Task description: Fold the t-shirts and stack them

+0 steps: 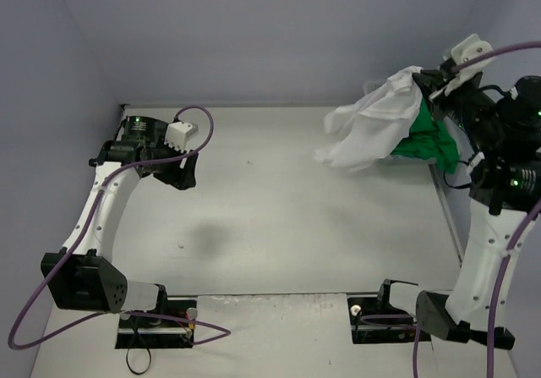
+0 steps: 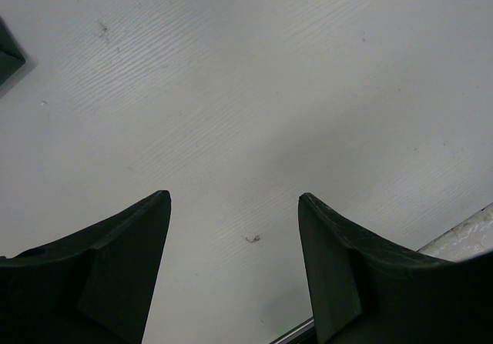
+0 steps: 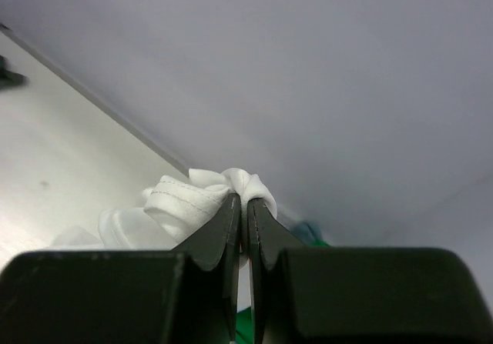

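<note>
Pinches a bunched fold of the white t-shirt between the right gripper jaws, pressed tight together. Holds it up at about 2 o'clock in the top view. Hangs crumpled and saggy there, all soft folds, with a stitched hem by the jaws. Covers part of the bright green t-shirt, just at the green one's 9 o'clock side. Spreads the left gripper jaws wide at 9 o'clock, above the white table, gripping nothing. Hard to tell: low white end touching the table or not. Hidden behind the right arm: the green one's far side.
</note>
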### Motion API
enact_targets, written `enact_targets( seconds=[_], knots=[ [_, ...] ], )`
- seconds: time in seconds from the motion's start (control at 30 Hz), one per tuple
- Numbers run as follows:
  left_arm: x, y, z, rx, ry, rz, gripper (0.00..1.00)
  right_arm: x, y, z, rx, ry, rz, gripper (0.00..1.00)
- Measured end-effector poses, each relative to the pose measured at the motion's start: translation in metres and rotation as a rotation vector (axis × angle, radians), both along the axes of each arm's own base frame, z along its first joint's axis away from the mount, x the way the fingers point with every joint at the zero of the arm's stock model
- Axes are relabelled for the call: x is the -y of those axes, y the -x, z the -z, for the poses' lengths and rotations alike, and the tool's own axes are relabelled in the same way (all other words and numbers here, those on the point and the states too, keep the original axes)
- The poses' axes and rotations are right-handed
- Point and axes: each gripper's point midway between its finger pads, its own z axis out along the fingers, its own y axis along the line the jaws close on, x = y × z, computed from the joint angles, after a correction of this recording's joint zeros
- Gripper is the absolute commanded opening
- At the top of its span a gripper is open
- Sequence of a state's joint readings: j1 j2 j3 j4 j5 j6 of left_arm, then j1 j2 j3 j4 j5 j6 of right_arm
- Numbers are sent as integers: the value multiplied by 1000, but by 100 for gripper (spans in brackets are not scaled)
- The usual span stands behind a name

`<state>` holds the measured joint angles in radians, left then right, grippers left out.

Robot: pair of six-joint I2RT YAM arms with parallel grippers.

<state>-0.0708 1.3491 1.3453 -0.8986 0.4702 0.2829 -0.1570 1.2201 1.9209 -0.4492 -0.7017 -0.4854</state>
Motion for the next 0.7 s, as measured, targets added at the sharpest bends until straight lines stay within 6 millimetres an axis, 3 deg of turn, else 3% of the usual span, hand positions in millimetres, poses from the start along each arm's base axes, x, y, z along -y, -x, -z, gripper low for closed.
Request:
enact_targets(
  seconds=[0.17, 0.23, 0.33, 0.53, 0.6, 0.7],
  knots=[
    [0, -1, 2, -8, 1, -3, 62, -42, 56, -21, 41, -41, -219, 0],
    [0, -1, 2, -8, 1, -4, 62, -52, 63, -17, 19, -56, -282, 0],
    [-1, -2, 2, -5, 1, -6, 62, -56, 55, 0, -46, -80, -320, 0],
    [-2, 0, 8, -18, 1, -10, 62, -54, 15, 74, -263, -143, -326, 0],
    [-2, 0, 9, -20, 1, -11, 62, -65, 3, 117, -374, -148, -339, 0],
    [-2, 1, 10, -22, 1, -10, 62, -94, 2, 162, -493, -113, -378, 0]
  ],
)
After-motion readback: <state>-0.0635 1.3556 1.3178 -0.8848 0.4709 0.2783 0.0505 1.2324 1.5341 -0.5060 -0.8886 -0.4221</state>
